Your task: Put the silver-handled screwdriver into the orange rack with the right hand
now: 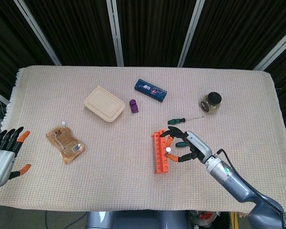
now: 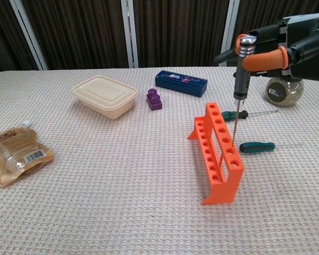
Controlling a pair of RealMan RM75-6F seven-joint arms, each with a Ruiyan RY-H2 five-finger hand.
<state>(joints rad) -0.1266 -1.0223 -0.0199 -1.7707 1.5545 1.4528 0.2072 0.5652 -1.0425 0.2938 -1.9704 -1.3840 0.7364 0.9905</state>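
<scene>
The orange rack (image 2: 217,153) (image 1: 161,151) stands right of the table's middle, its row of holes running front to back. My right hand (image 2: 279,49) (image 1: 185,145) pinches the silver-handled screwdriver (image 2: 241,74) (image 1: 168,150) upright just over the rack. The thin shaft points down and its tip sits at a hole near the rack's front end. My left hand (image 1: 4,157) hangs open off the table's left edge, holding nothing.
Two green-handled screwdrivers (image 2: 258,146) (image 2: 235,114) lie right of the rack. A glass jar (image 2: 280,90) stands at the far right. A blue box (image 2: 181,83), a purple block (image 2: 154,99), a beige lidded container (image 2: 104,95) and a brown pouch (image 2: 18,150) lie further left.
</scene>
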